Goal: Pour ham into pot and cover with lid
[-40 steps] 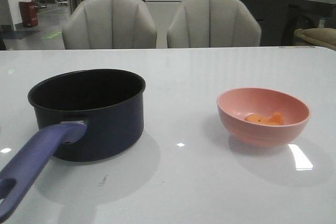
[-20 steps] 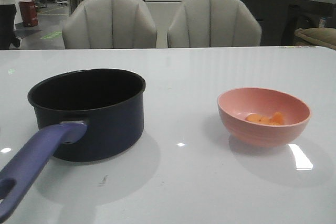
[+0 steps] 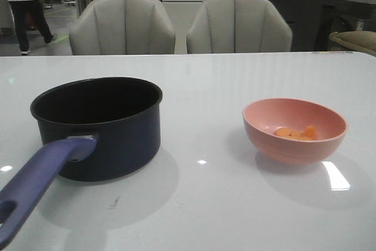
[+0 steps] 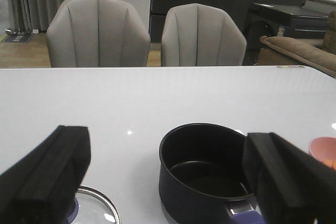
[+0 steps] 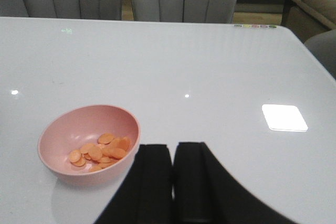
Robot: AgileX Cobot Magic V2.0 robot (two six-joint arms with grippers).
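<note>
The dark navy pot point(image 3: 97, 124) stands on the left of the white table, its purplish-blue handle point(image 3: 41, 177) pointing toward the near edge. The pot point(image 4: 202, 177) looks bare inside. Several orange ham slices point(image 3: 296, 133) lie in a pink bowl point(image 3: 276, 145) on the right. In the left wrist view my left gripper point(image 4: 167, 145) is open, the pot ahead between its fingers, and the glass lid point(image 4: 97, 205) lies flat beside the pot, partly hidden by one finger. My right gripper point(image 5: 173, 150) is shut on nothing, just beside the bowl point(image 5: 84, 174) holding the ham point(image 5: 102, 152). Neither gripper shows in the front view.
Two grey chairs point(image 3: 122, 24) point(image 3: 238, 24) stand behind the table's far edge. A person walks in the background at the far left point(image 3: 23, 4). The pink bowl's rim point(image 4: 323, 148) shows to the right of the pot in the left wrist view.
Nothing on the table has moved. In the background a person has walked into view at the far left.
</note>
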